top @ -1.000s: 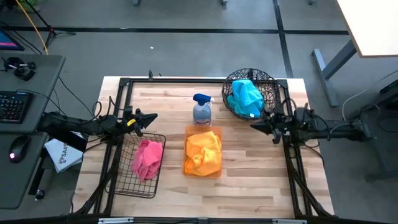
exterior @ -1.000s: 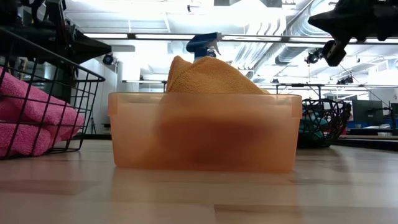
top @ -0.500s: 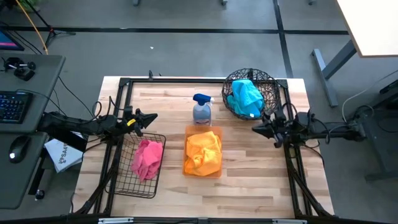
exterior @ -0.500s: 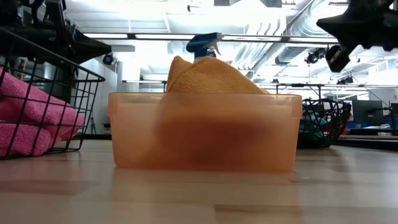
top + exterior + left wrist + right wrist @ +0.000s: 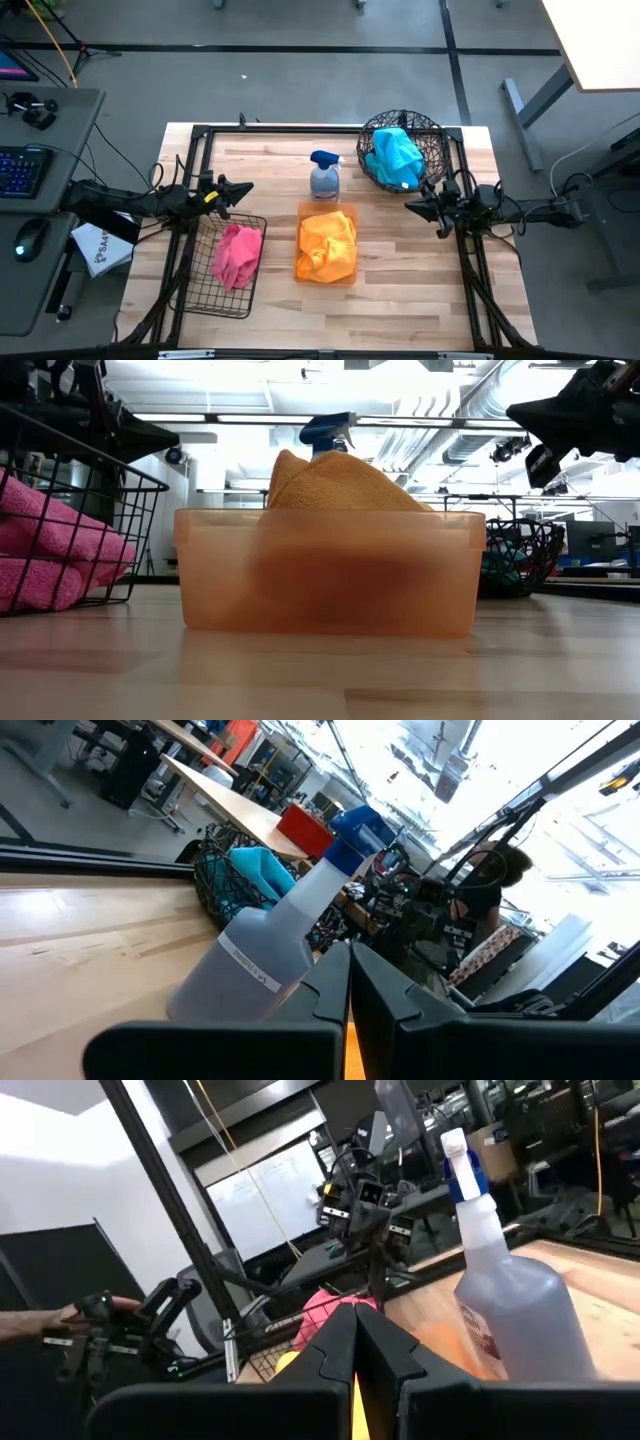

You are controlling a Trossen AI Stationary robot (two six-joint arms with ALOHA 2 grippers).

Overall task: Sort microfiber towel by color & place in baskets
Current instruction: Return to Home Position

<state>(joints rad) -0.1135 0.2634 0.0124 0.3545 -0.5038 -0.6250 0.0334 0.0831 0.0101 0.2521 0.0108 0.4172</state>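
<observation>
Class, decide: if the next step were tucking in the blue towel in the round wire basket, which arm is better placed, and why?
Probably the right: the right gripper hangs beside the round wire basket holding the blue towel; the left gripper is across the table by the black wire basket.

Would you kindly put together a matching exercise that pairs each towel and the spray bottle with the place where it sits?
Things:
1. pink towel
2. yellow towel
3. blue towel
4. spray bottle

Places:
A. round wire bowl-basket
B. table top, outside every container
C. black wire-grid basket
D. orange bin

Pairs: 1-C, 2-D, 3-A, 4-B
</observation>
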